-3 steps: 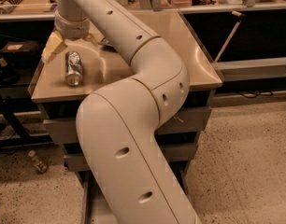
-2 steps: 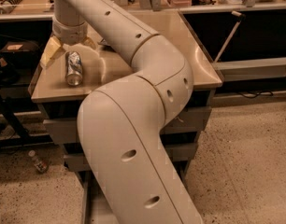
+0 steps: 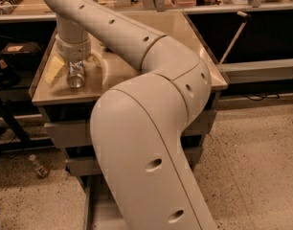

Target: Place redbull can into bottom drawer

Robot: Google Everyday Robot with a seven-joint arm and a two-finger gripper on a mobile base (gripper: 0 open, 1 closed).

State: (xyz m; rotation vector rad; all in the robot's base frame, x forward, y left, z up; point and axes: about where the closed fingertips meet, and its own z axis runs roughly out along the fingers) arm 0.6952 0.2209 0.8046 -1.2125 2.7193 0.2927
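Observation:
The redbull can [image 3: 75, 76] lies on its side near the front left of the tan cabinet top [image 3: 185, 37], its shiny round end facing me. My gripper [image 3: 73, 63] comes straight down onto the can's far end, and the thick wrist hides most of it. The bottom drawer [image 3: 95, 209] is pulled out at floor level. Only a strip of its grey tray shows to the left of my arm, which covers the remainder.
My gripper's yellow finger is left of the can, and a curved gleam of light on the cabinet top is to its right. Two shut grey drawer fronts [image 3: 65, 134] sit under the top. A small bottle [image 3: 39, 166] lies on the speckled floor. A cluttered counter [image 3: 223, 6] runs behind.
My gripper has come down from above the can to right on its far end. The can has stayed where it was.

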